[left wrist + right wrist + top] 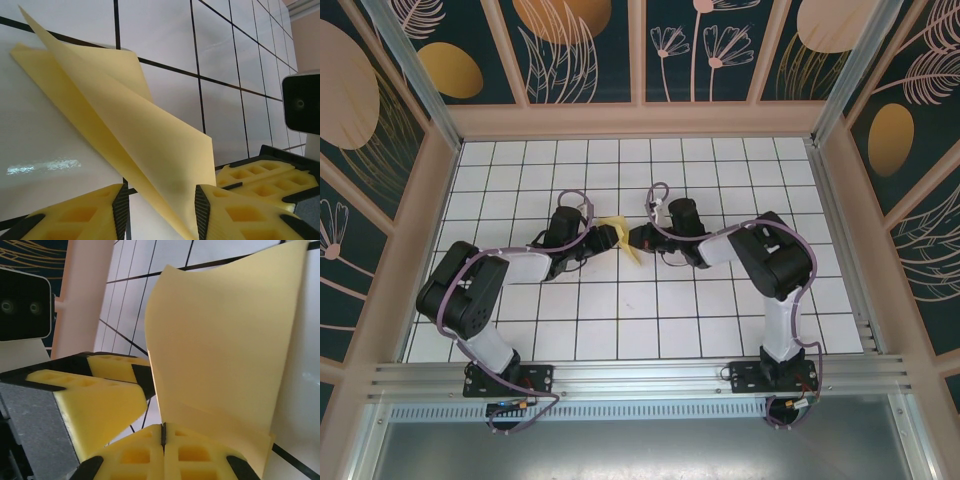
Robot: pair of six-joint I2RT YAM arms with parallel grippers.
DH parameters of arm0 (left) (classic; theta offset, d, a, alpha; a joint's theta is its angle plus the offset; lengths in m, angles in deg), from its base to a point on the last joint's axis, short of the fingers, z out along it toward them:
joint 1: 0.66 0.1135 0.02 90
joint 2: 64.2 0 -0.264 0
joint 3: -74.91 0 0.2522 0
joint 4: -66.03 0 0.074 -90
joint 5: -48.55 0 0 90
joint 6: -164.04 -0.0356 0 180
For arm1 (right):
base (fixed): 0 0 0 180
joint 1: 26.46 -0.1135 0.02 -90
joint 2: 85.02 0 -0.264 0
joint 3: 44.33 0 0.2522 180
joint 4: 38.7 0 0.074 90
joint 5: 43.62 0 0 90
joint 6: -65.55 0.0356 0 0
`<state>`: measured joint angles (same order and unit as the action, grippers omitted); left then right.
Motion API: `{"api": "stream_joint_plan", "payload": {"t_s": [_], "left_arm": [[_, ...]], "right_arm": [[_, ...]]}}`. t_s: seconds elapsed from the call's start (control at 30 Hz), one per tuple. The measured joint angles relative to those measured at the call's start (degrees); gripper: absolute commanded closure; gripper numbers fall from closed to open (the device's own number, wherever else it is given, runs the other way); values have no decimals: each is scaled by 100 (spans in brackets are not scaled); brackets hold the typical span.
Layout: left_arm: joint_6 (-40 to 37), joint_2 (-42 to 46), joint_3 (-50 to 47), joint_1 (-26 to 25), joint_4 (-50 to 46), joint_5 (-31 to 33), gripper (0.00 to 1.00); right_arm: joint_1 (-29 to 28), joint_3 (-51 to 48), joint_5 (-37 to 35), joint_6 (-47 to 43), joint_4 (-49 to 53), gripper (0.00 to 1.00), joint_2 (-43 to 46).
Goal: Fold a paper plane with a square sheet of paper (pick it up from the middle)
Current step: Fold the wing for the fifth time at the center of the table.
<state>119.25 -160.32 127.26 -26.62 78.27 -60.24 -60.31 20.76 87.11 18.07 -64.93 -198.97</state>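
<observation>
Folding is partly done: the yellow sheet (620, 240), at frame centre, is creased into a loose wedge, not yet a dart, with the right gripper (163, 434) pinched on its edge and the left gripper (161, 210) jaws apart astride it.

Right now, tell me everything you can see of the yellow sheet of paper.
The yellow sheet of paper is thin, matte and bright yellow. It is folded into a pointed, layered shape with one flap curling open. It sits over the white gridded table, midway between the two arms. The right gripper is shut on its lower edge, and the sheet runs between the open jaws of the left gripper.
</observation>
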Motion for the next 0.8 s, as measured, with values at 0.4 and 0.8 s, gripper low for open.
{"api": "stream_joint_plan", "payload": {"t_s": [0.4, 0.8], "left_arm": [[-61, 0, -4, 0, 203, -2, 64], [-153, -195, 13, 0, 426, -44, 65]], "right_arm": [[48, 356, 138, 350, 326, 100, -592], [192, 361, 289, 719, 264, 100, -623]]}}
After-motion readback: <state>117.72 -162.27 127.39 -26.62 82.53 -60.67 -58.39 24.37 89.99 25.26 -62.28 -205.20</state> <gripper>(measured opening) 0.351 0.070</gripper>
